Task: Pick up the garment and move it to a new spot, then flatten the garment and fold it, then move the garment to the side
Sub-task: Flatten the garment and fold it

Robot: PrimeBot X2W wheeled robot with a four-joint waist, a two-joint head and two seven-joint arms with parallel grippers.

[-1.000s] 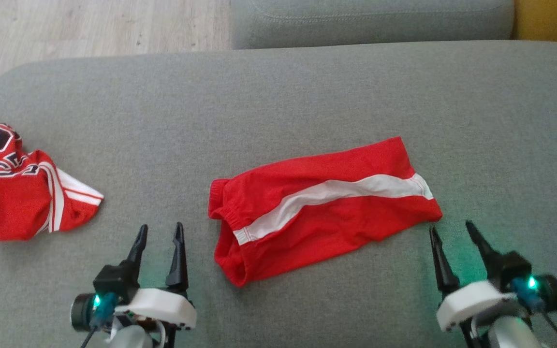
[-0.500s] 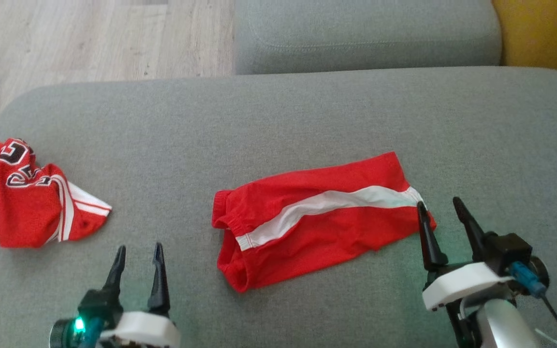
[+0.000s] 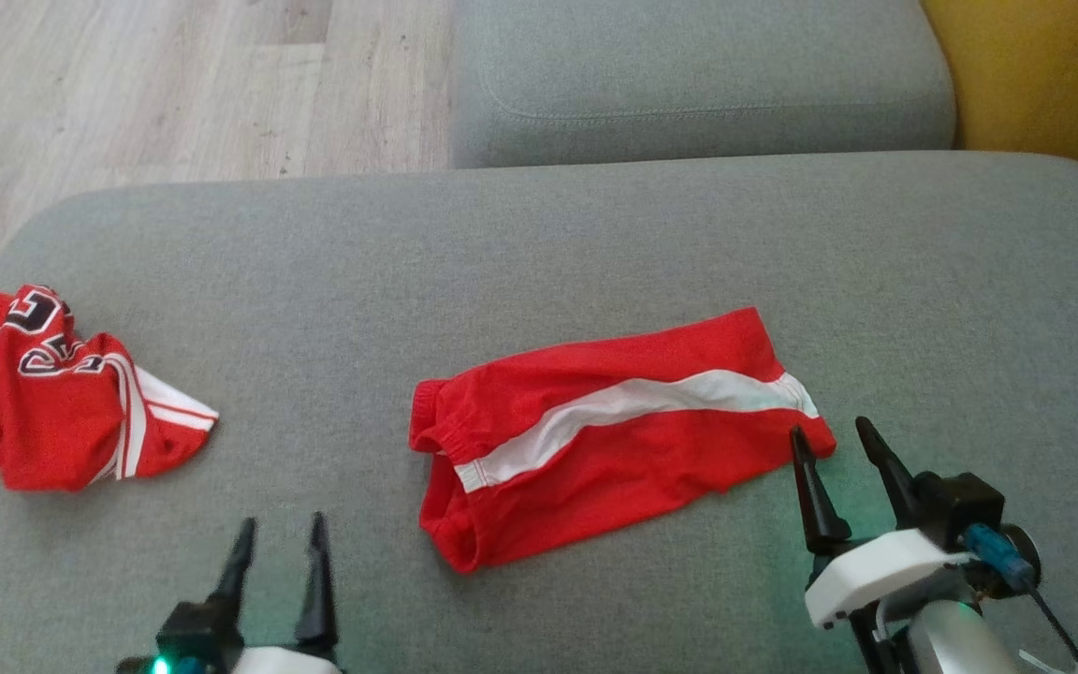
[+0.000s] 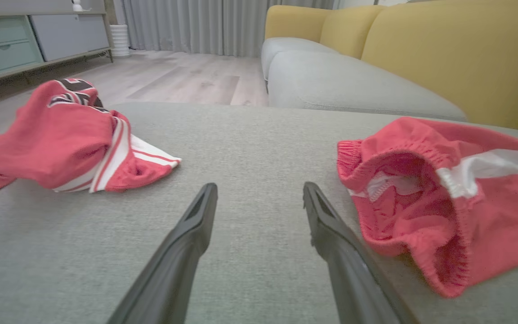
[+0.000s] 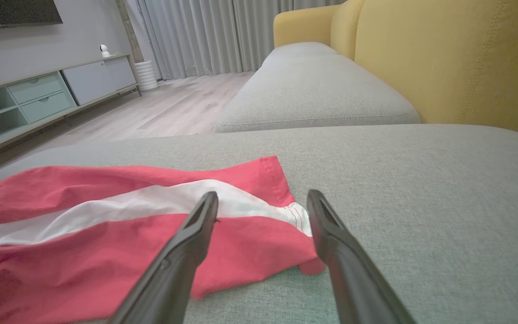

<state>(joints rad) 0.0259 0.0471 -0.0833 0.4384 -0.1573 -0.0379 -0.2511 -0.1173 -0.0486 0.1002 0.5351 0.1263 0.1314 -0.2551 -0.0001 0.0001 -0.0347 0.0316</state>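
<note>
The garment (image 3: 614, 440) is a pair of red shorts with a white side stripe, lying folded flat in the middle of the grey sofa cushion (image 3: 595, 253). My right gripper (image 3: 829, 428) is open at the shorts' right hem corner. In the right wrist view the garment (image 5: 106, 225) lies under the open right gripper (image 5: 262, 194), with the hem corner between the fingers. My left gripper (image 3: 282, 521) is open near the cushion's front edge, left of the waistband and apart from it. In the left wrist view the left gripper (image 4: 260, 186) points at bare cushion, with the garment (image 4: 443, 189) to its right.
A crumpled red jersey (image 3: 52, 412) with white stripes and dark lettering lies at the cushion's left end, and the jersey (image 4: 70, 135) also shows at the left of the left wrist view. A second grey cushion (image 3: 689, 84) lies behind, a yellow backrest (image 3: 1044, 75) at right, wooden floor (image 3: 174, 84) beyond.
The head camera has tilted, so the whole scene sits lower. My right gripper has come in to the shorts' right hem corner. My left gripper has drawn back toward the front edge.
</note>
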